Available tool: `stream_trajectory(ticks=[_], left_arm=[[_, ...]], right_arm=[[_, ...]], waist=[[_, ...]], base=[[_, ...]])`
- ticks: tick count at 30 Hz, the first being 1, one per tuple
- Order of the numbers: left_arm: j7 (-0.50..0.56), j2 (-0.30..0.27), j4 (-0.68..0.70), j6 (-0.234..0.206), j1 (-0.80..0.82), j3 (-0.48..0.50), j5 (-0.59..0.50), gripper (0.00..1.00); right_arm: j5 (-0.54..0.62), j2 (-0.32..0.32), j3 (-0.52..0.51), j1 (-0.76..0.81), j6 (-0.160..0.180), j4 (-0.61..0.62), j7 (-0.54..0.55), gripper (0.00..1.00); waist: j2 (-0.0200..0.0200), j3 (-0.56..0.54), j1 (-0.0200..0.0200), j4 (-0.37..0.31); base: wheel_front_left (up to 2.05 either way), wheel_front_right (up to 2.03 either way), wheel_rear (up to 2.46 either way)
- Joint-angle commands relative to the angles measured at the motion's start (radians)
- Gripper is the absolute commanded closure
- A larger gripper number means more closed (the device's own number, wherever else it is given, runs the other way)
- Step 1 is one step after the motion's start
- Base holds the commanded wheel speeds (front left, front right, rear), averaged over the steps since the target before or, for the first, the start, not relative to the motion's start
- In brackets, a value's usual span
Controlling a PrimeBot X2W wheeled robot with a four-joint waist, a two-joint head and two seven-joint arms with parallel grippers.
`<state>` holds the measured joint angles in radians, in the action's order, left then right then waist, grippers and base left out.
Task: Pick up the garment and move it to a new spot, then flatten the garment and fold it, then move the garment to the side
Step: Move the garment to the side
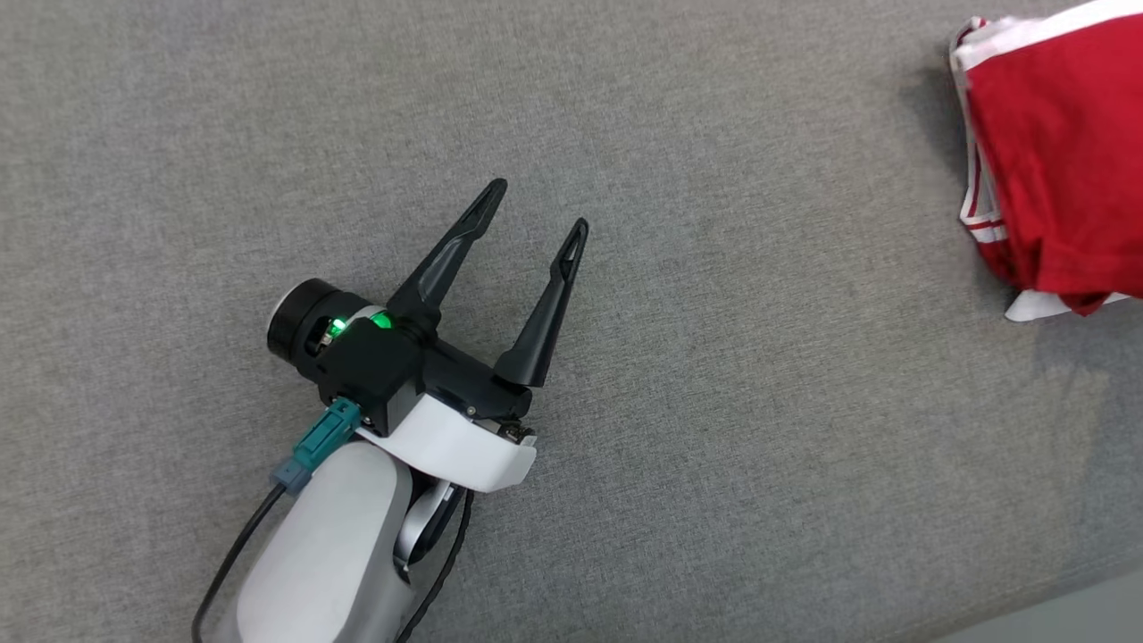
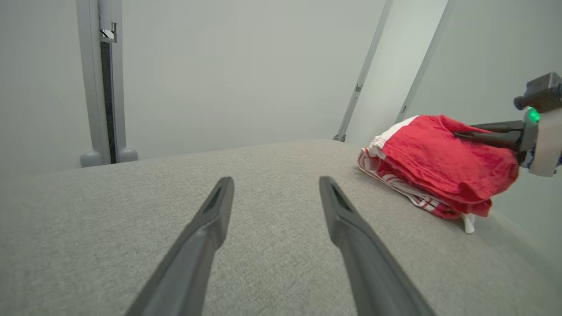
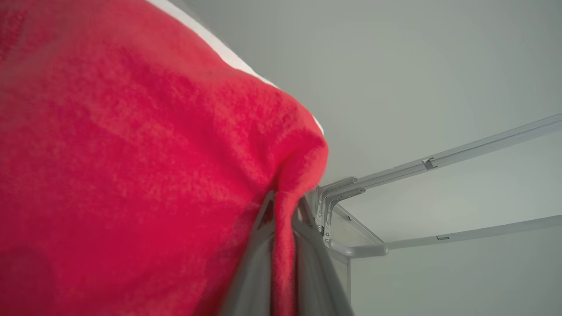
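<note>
1. Left forearm, pale casing, with a teal cable connector (image 1: 317, 442) and a green status light (image 1: 379, 320) at the wrist. I can read no brand, label or writing on it.
2. Left gripper (image 1: 538, 204), two long dark fingers spread wide with nothing between them. It hovers low over bare cloth, well apart from the work. I judge it is parked there to keep out of the other arm's way.
3. Grey woven fabric work surface (image 1: 714, 446), plain and unmarked, running under both arms.
4. Red knit garment with white striped trim (image 1: 1054, 152), lying as a layered bundle near the right-hand edge of the surface. In the left wrist view its lower layers rest on the cloth while the upper part is lifted and bunched. It looks folded to me, so I take this for the move to the side, though I cannot be certain. No print or tag is legible.
5. Right gripper (image 2: 483, 131), its fingers closed on a pinched ridge of the red cloth. The pinch draws the fabric into a crease, which suits dragging or lifting the bundle whole.
6. Grey metal frame rails (image 3: 439, 162) against a pale wall (image 2: 241, 66), unmarked.
</note>
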<state>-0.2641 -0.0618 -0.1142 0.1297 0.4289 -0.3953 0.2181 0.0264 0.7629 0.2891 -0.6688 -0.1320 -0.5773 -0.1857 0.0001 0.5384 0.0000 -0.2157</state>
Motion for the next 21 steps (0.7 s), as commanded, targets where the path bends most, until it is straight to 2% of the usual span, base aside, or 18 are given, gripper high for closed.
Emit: stream_trajectory(ticks=[1, 6, 7, 8, 9, 15, 21], left_arm=[[0.0, -0.012, 0.0, 0.001, 0.021, -0.002, 0.005, 0.0], [0.0, -0.016, -0.002, 0.001, 0.035, -0.008, 0.014, 0.0], [0.0, -0.017, -0.003, 0.001, 0.035, -0.006, 0.016, 0.0], [0.0, -0.016, -0.003, 0.001, 0.035, -0.006, 0.018, 0.0], [0.0, -0.016, -0.003, 0.001, 0.034, -0.006, 0.019, 0.0], [0.0, -0.008, -0.003, 0.001, 0.019, 0.008, 0.029, 0.0], [0.0, 0.001, -0.001, 0.001, -0.007, 0.029, 0.041, 0.0]], right_arm=[[0.007, 0.001, -0.012, -0.016, 0.003, -0.018, -0.001, 1.0], [0.023, -0.015, -0.04, -0.032, 0.003, -0.074, -0.016, 1.0], [0.026, -0.017, -0.044, -0.032, 0.003, -0.084, -0.02, 0.78], [0.029, -0.019, -0.05, -0.033, 0.003, -0.096, -0.021, 0.23], [0.032, -0.021, -0.056, -0.034, 0.003, -0.109, -0.023, 0.0], [0.083, -0.039, -0.109, -0.051, 0.003, -0.145, -0.036, 0.0], [0.09, -0.117, -0.21, -0.052, 0.002, -0.1, -0.064, 0.0]], waist=[[-0.0001, 0.026, 0.0, 0.001], [-0.0001, 0.047, 0.0, 0.022], [-0.0001, 0.048, 0.0, 0.026], [-0.0001, 0.049, 0.0, 0.03], [-0.0001, 0.048, 0.0, 0.036], [-0.0001, 0.014, 0.0, 0.059], [-0.0001, -0.072, 0.0, 0.095]], base=[[0.0, 0.0, 0.0], [0.0, 0.0, 0.0], [0.0, 0.0, 0.0], [0.0, 0.0, 0.0], [0.0, 0.0, 0.0], [0.0, 0.0, 0.0], [0.0, 0.0, 0.0]])
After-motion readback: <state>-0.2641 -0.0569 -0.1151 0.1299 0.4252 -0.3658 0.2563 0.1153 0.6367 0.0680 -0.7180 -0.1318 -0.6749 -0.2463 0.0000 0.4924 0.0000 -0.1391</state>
